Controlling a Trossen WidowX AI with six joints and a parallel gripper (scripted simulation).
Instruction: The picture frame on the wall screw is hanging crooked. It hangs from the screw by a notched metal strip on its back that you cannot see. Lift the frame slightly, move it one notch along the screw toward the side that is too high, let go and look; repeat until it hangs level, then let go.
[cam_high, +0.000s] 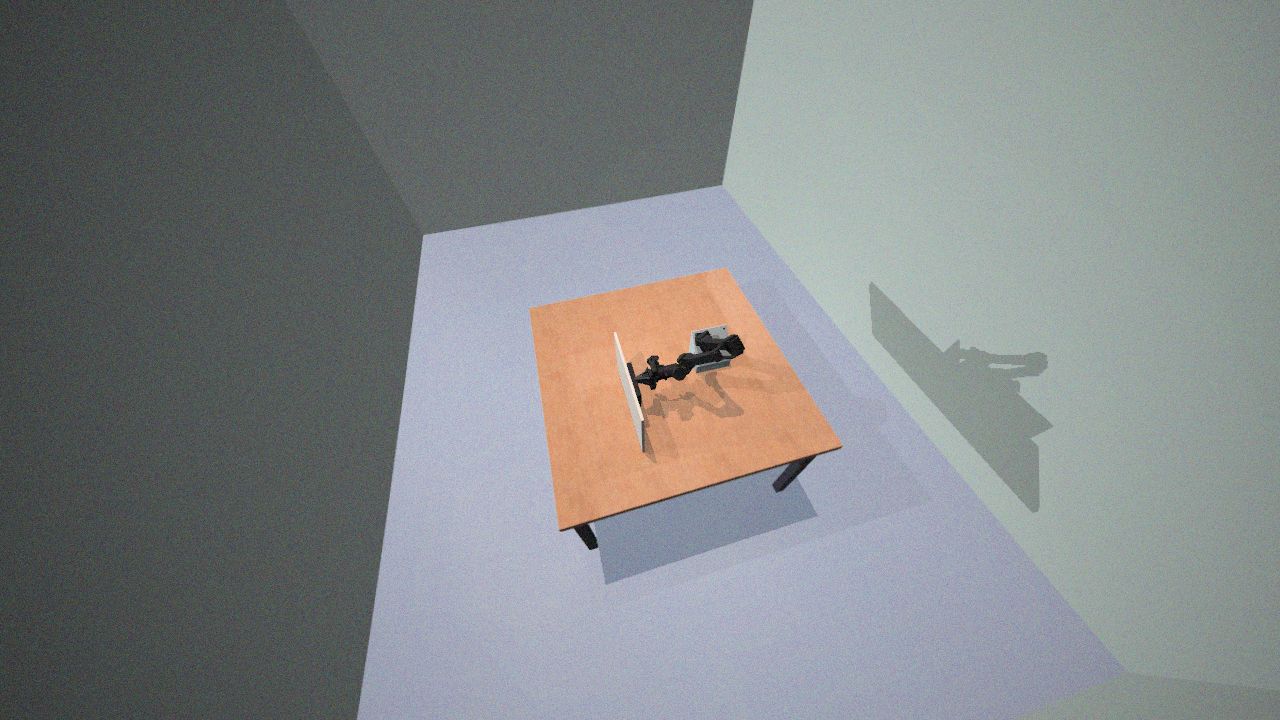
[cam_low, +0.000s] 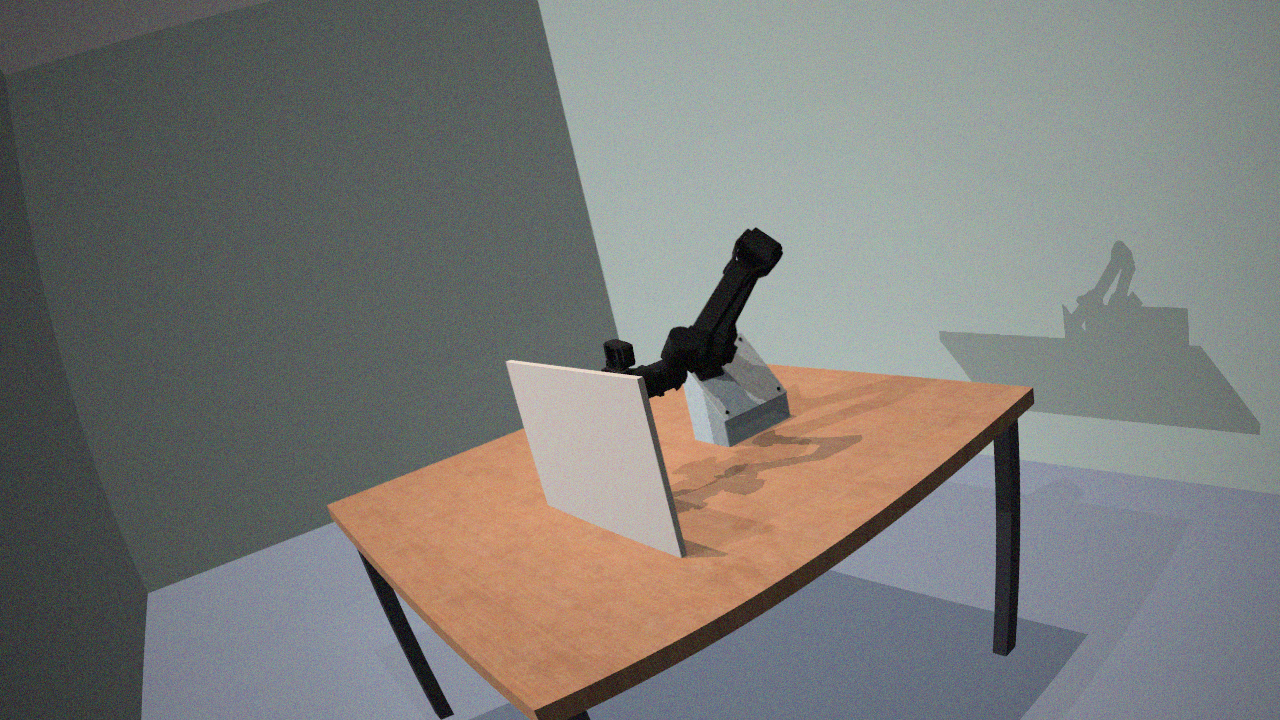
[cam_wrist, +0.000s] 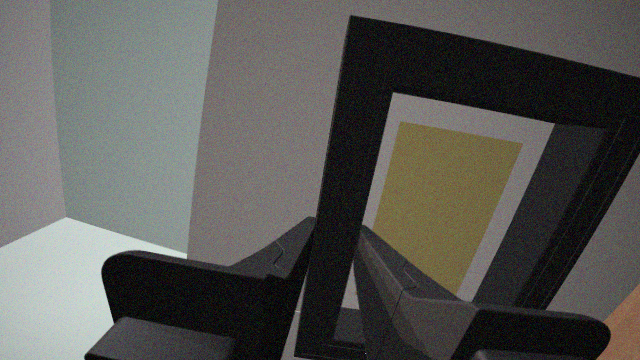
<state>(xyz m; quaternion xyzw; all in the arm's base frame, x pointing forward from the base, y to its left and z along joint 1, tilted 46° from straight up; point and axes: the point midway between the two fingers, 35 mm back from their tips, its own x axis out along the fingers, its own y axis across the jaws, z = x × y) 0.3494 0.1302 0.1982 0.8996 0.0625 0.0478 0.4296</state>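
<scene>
The picture frame (cam_wrist: 357, 125) (cam_high: 638, 394) is black, with a pale mat and a yellow picture. In the wrist view it leans across the middle and right, its top edge sloping down to the right; that view is itself slanted, so I cannot tell whether it is level. It is in front of the upright wall panel (cam_high: 626, 376) (cam_low: 590, 456) (cam_wrist: 270, 150). My gripper (cam_wrist: 334, 229) (cam_high: 636, 379) is shut on the frame's left side bar, as seen in the wrist view, one finger on each side. The panel hides frame and fingers in the exterior view. The screw and notched strip are hidden.
The panel stands on the wooden table (cam_high: 572, 340) (cam_low: 429, 519). The arm's grey wedge-shaped base (cam_low: 711, 416) (cam_high: 713, 366) stands behind the gripper, on the same side of the panel as the frame. The arm (cam_low: 720, 308) reaches from it to the panel.
</scene>
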